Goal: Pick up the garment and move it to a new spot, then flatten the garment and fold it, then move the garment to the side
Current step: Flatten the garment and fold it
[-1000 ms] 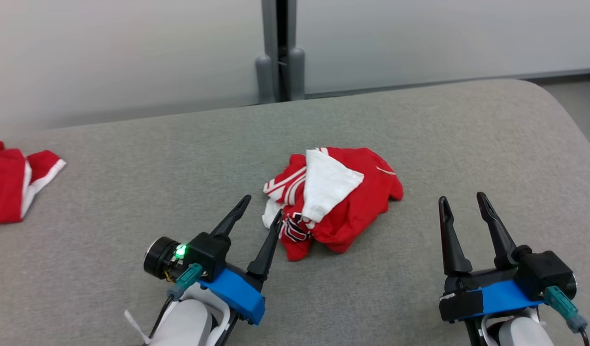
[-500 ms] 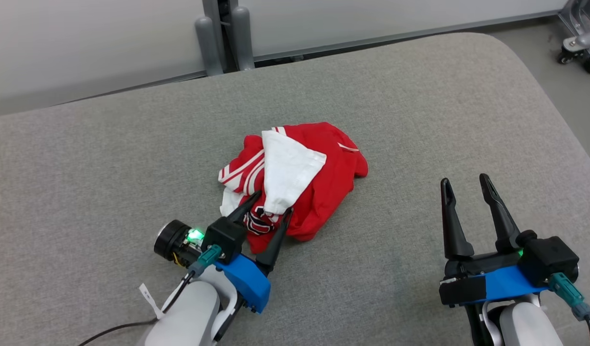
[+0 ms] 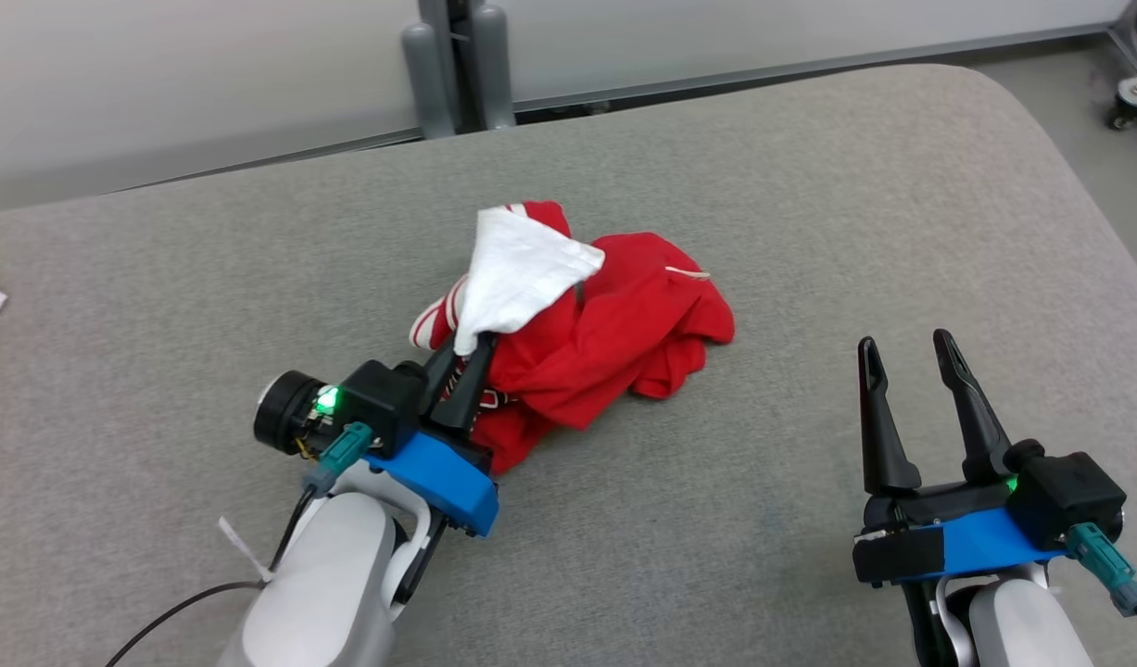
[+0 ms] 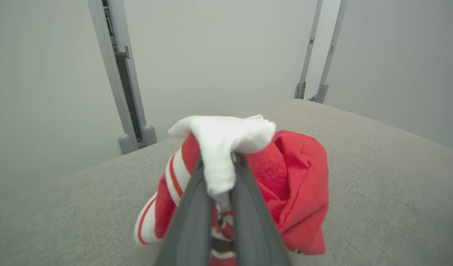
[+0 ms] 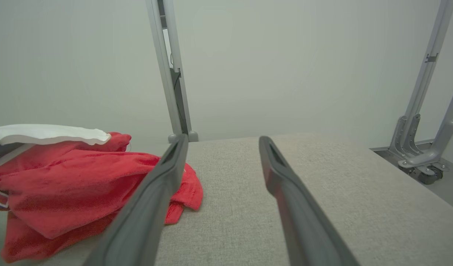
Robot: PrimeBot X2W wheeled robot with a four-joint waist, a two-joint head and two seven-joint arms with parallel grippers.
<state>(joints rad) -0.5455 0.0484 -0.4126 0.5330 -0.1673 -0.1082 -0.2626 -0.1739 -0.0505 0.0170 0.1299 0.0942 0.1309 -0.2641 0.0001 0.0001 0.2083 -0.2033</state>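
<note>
Since half a second ago, the left gripper (image 3: 468, 354) has gone from spread around the cloth to pressed together. It now pinches the garment (image 3: 614, 343) at its 8 o'clock edge, and the white panel is bunched over the fingertips. The garment lies crumpled mid-way across the grey padded table (image 3: 809, 232). The right gripper (image 3: 905, 339) is at 4 o'clock of the garment, fingers spread, well apart from it.

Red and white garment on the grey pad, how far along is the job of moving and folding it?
Done: the left hand is shut on a white fold of the crumpled red and white garment. In hand: the pick-up, with most cloth resting on the grey padded surface. The right hand is open, apart from it. Left: moving it, flattening, folding, setting it aside.
</note>
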